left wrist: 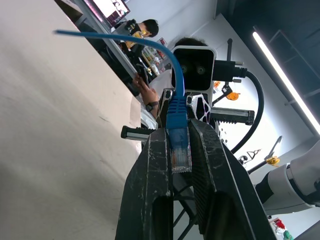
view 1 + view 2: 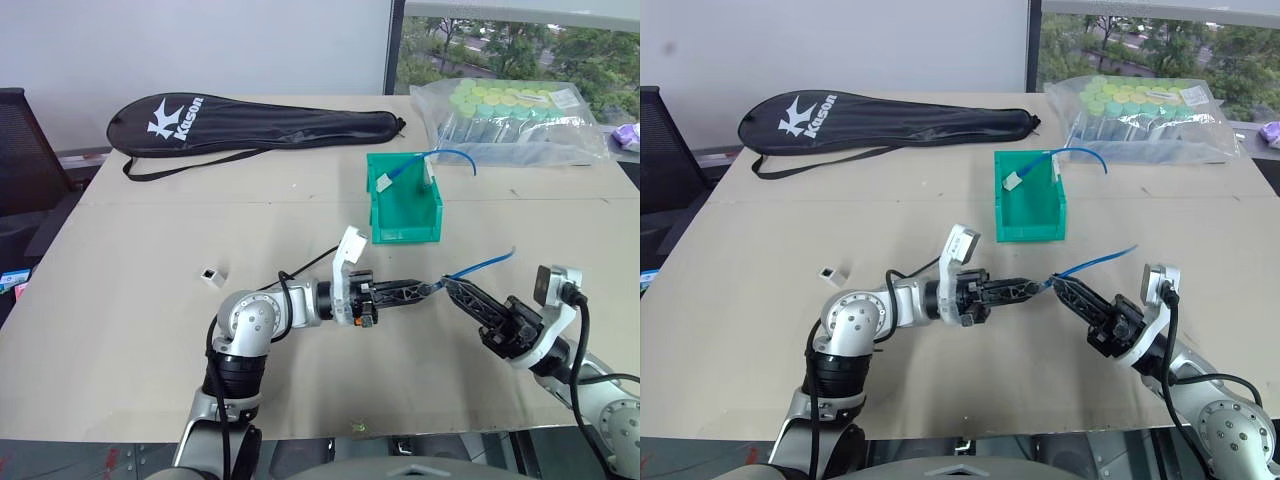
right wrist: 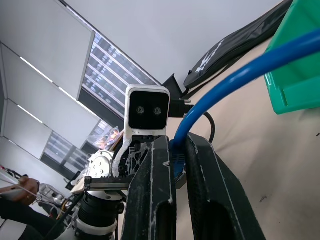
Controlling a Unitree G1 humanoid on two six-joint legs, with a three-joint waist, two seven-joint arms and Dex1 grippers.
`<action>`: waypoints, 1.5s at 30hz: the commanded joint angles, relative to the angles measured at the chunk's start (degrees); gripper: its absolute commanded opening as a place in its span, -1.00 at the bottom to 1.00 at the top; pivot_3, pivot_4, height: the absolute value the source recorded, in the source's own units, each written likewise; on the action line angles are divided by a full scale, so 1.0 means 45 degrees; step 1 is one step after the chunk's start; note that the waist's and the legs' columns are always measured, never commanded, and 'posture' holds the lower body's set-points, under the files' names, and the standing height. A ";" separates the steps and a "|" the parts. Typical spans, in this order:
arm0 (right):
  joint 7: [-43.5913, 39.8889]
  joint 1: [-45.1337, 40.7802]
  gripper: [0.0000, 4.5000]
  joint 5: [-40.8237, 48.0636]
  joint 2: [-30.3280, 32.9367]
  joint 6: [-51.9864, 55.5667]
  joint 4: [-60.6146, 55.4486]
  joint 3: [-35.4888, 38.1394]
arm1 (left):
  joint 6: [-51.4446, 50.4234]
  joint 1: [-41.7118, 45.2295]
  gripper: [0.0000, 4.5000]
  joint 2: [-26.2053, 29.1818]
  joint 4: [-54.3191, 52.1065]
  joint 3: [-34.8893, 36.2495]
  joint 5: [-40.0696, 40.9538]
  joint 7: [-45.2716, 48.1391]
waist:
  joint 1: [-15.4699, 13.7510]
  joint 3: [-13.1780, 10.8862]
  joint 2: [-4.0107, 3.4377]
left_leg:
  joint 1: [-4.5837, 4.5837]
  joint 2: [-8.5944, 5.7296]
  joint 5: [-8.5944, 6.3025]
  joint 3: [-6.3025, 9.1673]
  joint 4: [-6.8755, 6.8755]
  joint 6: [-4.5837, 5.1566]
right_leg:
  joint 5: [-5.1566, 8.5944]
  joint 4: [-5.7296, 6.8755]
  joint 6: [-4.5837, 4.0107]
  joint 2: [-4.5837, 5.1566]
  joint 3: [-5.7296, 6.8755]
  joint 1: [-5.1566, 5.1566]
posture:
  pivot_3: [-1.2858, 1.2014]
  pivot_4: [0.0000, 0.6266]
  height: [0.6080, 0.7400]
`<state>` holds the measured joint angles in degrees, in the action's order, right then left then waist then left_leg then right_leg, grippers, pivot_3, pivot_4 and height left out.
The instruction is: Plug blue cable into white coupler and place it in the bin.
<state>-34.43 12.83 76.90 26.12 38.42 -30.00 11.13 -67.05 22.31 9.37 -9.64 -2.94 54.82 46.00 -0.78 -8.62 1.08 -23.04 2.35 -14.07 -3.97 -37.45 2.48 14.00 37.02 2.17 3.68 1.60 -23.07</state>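
Note:
The blue cable (image 2: 485,264) hangs above the table's front right, its free end reaching out to the right. My left gripper (image 2: 432,288) points right and is shut on the cable's clear plug (image 1: 180,155). My right gripper (image 2: 447,286) meets it tip to tip and is shut on the cable (image 3: 240,75) just behind the plug. The white coupler (image 2: 210,274) lies alone on the table, well to the left of both grippers. The green bin (image 2: 405,232) stands behind the grippers, its cut-away lip facing front.
In the bin rests another blue cable (image 2: 455,153) with a white block. A black racket bag (image 2: 250,123) lies at the back. A clear bag of green-capped tubes (image 2: 510,120) sits at the back right. A black chair (image 2: 20,150) stands at the left.

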 commanded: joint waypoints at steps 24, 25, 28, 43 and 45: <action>-0.0208 -0.2929 -1.00 -0.1035 -0.0286 -0.0669 0.1478 0.0487 | 0.9745 -0.9794 0.73 0.1698 -0.7775 0.1714 -0.6319 -0.3260 | 0.0017 -0.0002 0.0003 | 0.0016 0.0064 -0.0003 -0.0054 0.0027 -0.0001 | 0.0020 -0.0021 -0.0058 0.0044 -0.0105 -0.0014 | 0.03 -0.52 1.00; -0.0300 -0.3051 -1.00 -0.1116 -0.0290 -0.0626 0.1569 0.0422 | 1.0606 -1.0683 0.73 0.1533 -0.7831 0.1574 -0.7048 -0.3419 | 0.0005 -0.0004 0.0009 | 0.0011 0.0060 -0.0007 -0.0060 0.0027 0.0006 | 0.0018 -0.0028 -0.0060 0.0084 -0.0106 -0.0014 | 0.03 -0.52 1.00; -0.0505 -0.3428 -1.00 -0.1322 -0.0329 -0.0537 0.1817 0.0224 | 1.3313 -1.2719 0.73 0.0738 -0.7231 0.1556 -0.9605 -0.4888 | -0.0034 -0.0008 0.0013 | 0.0001 0.0061 -0.0011 -0.0050 0.0028 0.0008 | 0.0020 -0.0041 -0.0063 0.0100 -0.0090 -0.0020 | 0.03 -0.52 1.00; -0.0740 -0.4428 -1.00 -0.2282 -0.0728 -0.0521 0.2313 -0.0163 | 1.4726 -0.9056 0.73 0.0367 -0.1500 0.4019 -1.1653 -0.8363 | 0.0033 0.0004 0.0016 | -0.0160 0.0075 -0.0010 -0.0015 -0.0006 0.0019 | -0.0018 -0.0035 -0.0009 0.0019 0.0038 -0.0136 | 0.03 -0.52 1.00; -0.0686 -0.4390 -1.00 -0.2299 -0.0760 -0.0523 0.2255 -0.0102 | 1.4720 -0.8676 0.73 0.0476 -0.1138 0.4022 -1.1573 -0.8328 | 0.0019 0.0006 0.0013 | -0.0155 0.0076 -0.0011 -0.0020 -0.0004 0.0020 | -0.0019 -0.0034 -0.0008 0.0020 0.0036 -0.0135 | 0.03 -0.52 1.00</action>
<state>-37.15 -6.57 66.06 22.85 36.34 -18.67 9.60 -0.82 -16.74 11.14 -16.18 14.63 2.16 8.48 -0.69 -8.59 1.14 -23.71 2.70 -14.12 -4.05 -37.46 2.58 13.91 36.88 2.13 3.77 1.78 -23.67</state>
